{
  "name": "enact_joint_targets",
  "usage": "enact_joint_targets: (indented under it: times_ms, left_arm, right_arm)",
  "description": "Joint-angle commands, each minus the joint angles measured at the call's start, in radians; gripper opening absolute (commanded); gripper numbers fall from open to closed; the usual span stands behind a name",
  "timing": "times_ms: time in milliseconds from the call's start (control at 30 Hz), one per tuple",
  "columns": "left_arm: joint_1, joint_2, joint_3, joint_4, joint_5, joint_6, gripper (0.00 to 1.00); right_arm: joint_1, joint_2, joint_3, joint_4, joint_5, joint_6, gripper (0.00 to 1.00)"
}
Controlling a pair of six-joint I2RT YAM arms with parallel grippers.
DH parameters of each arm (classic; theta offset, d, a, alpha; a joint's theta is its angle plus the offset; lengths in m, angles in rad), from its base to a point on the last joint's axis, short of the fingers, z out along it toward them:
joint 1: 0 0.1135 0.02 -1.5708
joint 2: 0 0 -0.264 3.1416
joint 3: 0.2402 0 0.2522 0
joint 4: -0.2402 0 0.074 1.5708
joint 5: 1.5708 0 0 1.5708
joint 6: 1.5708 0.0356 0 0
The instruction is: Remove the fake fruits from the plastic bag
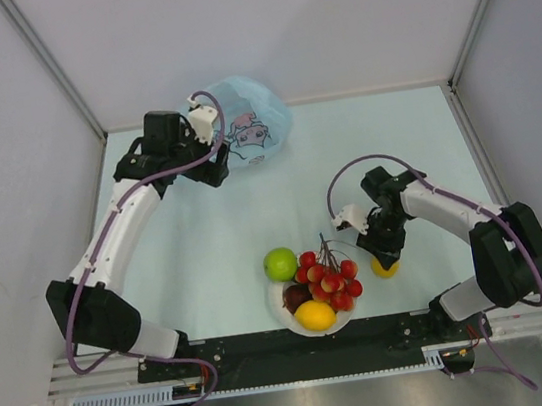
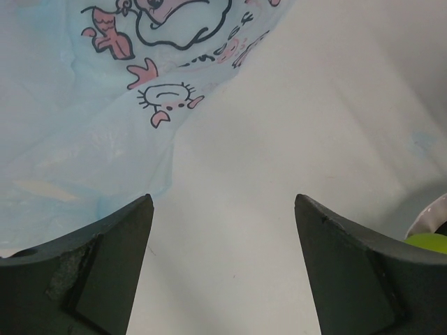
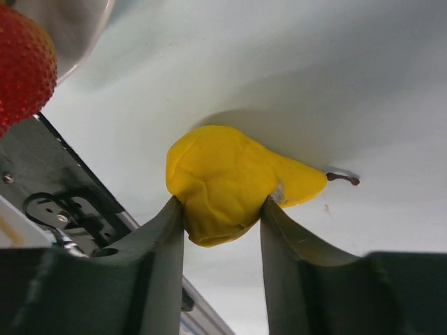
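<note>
Your left arm (image 1: 118, 229): stretched far, elbow bent.
Your left gripper (image 2: 223, 209): jaws wide apart, empty.
Your right arm (image 1: 448, 203): folded, wrist low.
Your right gripper (image 3: 222, 206): jaws pressing a yellow fruit (image 3: 223, 171).

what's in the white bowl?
Red grapes, yellow lemon, dark red fruit partly under the grapes; green apple at the rim of the bowl. Its bottom is covered; anything beneath is hidden.

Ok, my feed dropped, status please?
Left gripper open beside the plastic bag. Right gripper shut on yellow pear, beside bowl. Nothing blocking seen.
</note>
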Motion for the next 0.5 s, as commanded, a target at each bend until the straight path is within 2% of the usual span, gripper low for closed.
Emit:
enact_joint_targets:
  times_ms: [0,100,200,300,467]
  left_arm:
    - [0.009,0.025,0.057,-0.054,-0.036,0.092,0.88]
    - [0.019,0.029,0.088,-0.090,0.033,0.144,0.87]
    - [0.032,0.020,0.084,-0.093,0.110,0.180,0.88]
    - [0.032,0.034,0.097,-0.107,0.102,0.209,0.88]
    - [0.033,0.112,0.165,-0.140,0.070,0.217,0.87]
  right_arm:
    - [-0.017,-0.077,0.011,0.045,-0.008,-0.054,0.27]
    - [-0.058,-0.195,0.034,0.016,-0.080,-0.120,0.26]
    - [-0.116,-0.335,0.025,-0.027,-0.241,-0.261,0.27]
    - [-0.123,-0.410,-0.009,0.060,-0.324,-0.310,0.28]
    - [-0.121,-0.351,-0.047,0.176,-0.391,-0.379,0.29]
